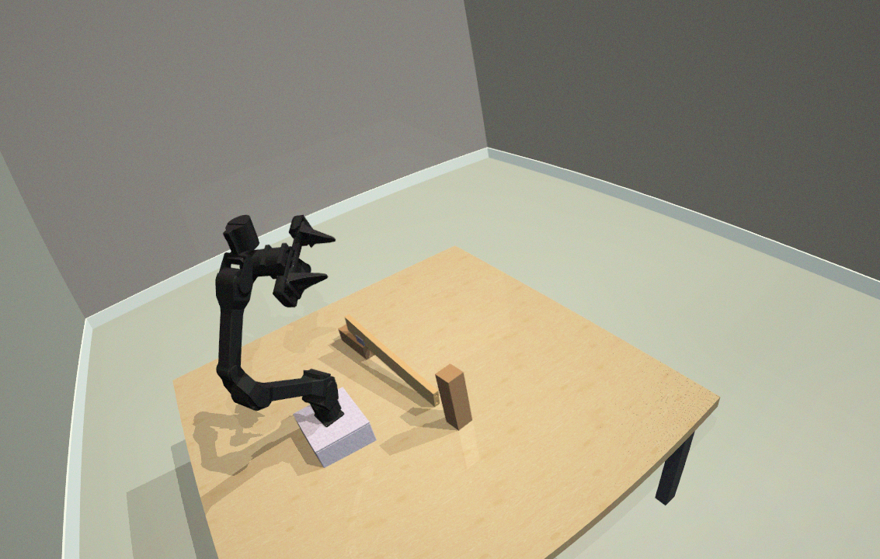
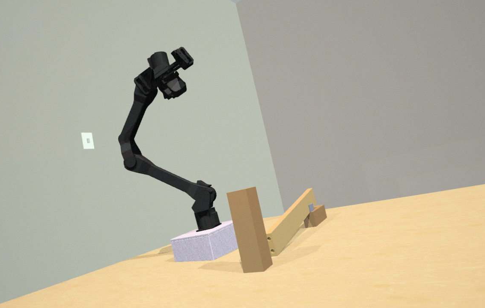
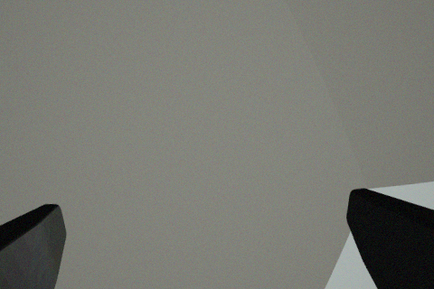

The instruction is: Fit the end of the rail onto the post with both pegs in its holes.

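The long wooden rail (image 1: pixel 394 361) (image 2: pixel 292 221) slopes down from the bracket (image 2: pixel 311 207) on the low footboard block (image 2: pixel 318 216) (image 1: pixel 353 341) to the table. Its near end is down in front of the short post (image 1: pixel 457 403) (image 2: pixel 249 229). Two dark holes show in that end in the exterior view, beside the post's edge. The post stands upright; its pegs are hidden in the top and exterior views. My gripper (image 1: pixel 330 258) (image 2: pixel 164 70) (image 3: pixel 207 217) is open and empty, high above the table and away from the rail. Neither rail nor post shows in the wrist view.
The arm's base stands on a pale block (image 1: pixel 346 445) (image 2: pixel 192 249), to one side of the rail and post. The wooden table (image 1: pixel 554 417) (image 2: pixel 409 249) carries them all. The wrist view shows only the wall, pale patches at lower right and the two fingers.
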Controlling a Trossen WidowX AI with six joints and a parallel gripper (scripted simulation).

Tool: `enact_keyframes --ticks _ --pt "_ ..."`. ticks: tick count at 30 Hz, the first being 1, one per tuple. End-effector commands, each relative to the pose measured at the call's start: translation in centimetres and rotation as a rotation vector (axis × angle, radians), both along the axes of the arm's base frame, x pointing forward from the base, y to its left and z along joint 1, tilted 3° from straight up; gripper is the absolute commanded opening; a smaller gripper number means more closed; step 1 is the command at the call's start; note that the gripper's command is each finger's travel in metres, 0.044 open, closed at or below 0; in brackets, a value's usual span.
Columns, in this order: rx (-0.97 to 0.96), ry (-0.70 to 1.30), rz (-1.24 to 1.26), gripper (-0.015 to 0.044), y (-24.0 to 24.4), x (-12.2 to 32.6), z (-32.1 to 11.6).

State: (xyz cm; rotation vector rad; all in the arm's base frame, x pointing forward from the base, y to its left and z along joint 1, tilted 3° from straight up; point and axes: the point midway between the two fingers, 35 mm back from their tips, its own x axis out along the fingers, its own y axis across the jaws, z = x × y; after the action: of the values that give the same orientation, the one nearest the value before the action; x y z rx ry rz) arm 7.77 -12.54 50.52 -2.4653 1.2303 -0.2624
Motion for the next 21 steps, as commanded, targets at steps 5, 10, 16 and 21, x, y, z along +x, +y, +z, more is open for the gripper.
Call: enact_keyframes --ticks 5,10,16,21 --pt "0.013 0.079 0.057 0.0440 2.3 5.6 -1.9" --pt "0.079 0.195 0.115 0.0440 4.0 12.2 -6.1" --pt "0.257 0.368 0.154 0.0440 4.7 19.2 -14.6" --pt "0.473 0.507 0.134 0.0440 4.1 22.6 -23.1"
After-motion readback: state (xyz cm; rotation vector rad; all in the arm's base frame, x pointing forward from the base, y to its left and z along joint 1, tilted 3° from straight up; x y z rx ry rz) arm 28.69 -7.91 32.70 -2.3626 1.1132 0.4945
